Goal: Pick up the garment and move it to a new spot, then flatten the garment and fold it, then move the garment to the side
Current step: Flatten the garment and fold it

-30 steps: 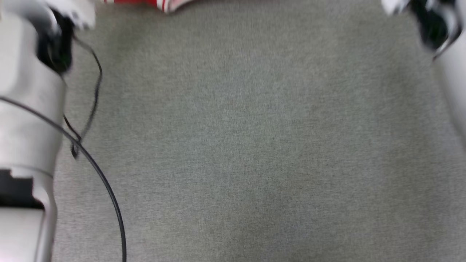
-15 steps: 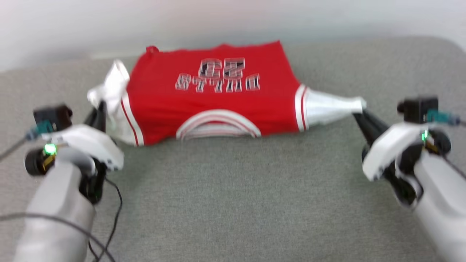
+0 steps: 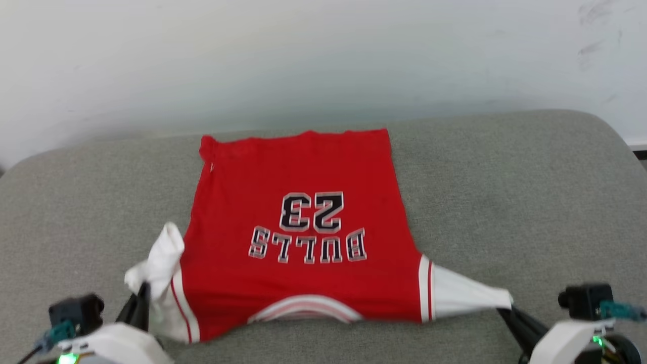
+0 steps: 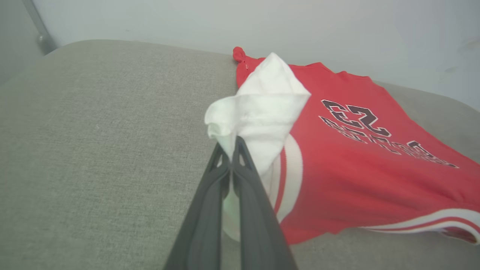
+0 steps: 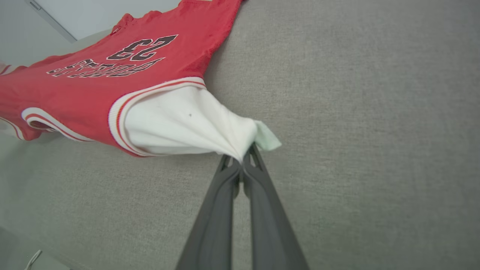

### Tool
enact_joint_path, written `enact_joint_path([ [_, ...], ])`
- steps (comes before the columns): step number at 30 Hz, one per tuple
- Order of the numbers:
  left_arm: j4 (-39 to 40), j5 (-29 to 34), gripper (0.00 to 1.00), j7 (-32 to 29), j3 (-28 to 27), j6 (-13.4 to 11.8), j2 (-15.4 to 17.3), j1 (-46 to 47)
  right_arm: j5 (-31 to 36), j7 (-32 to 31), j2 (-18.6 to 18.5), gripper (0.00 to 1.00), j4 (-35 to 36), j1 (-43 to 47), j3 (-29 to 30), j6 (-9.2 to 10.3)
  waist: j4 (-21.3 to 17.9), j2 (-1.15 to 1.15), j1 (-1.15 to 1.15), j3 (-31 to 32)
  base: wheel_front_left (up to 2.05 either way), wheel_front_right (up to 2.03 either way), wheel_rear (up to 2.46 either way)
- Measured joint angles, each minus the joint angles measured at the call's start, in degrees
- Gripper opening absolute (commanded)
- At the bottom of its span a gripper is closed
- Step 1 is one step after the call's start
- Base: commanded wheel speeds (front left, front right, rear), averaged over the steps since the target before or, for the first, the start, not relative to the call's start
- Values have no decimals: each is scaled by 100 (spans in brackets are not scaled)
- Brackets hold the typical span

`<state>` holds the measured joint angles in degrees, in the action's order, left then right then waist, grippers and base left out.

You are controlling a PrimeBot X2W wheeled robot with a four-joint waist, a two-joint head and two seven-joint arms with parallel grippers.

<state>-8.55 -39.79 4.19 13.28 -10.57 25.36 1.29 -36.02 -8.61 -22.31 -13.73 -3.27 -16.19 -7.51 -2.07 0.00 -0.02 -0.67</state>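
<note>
the bright red soft t-shirt with white sleeves and striped trim [image 3: 298, 237] lies spread across the centre of the head view on a grey woven cushion [image 3: 510, 182]. its collar is toward the bottom edge and its hem toward the pale wall [image 3: 303, 55] at the top. at lower left, the left gripper [image 3: 141, 298] is pinched tight on the bunched white sleeve [image 3: 162, 258]. at lower right, the right gripper [image 3: 508, 311] is clamped on the other sleeve's tip [image 3: 470, 293], which is stretched taut.
</note>
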Motion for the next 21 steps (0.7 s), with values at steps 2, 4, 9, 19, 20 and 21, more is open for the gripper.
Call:
enact_joint_path([
  [2,586,-19,0,-209,-40,-270,115,-539,176,-364,167,0,481,531,349,0,2,0,0,79,0,0,0],
  [4,1091,-24,0,-388,-71,-517,189,-1020,417,-794,316,0,948,1026,644,0,14,0,0,150,0,0,0],
  [9,1908,-92,0,-656,-91,-939,213,-1827,779,-1679,791,0,1767,1953,1090,0,83,0,0,151,0,0,0],
  [19,2212,26,0,-456,165,-965,-79,-1730,844,-1890,1145,100,2067,1776,1284,1,320,0,2,15,0,0,0],
  [20,2235,60,0,-431,177,-961,-81,-1699,837,-1740,1169,100,2112,1650,1371,1,343,0,2,-8,0,0,0],
  [21,2259,90,0,-417,199,-960,-85,-1661,856,-1602,1162,100,2136,1516,1478,1,368,0,2,-39,0,0,0],
])
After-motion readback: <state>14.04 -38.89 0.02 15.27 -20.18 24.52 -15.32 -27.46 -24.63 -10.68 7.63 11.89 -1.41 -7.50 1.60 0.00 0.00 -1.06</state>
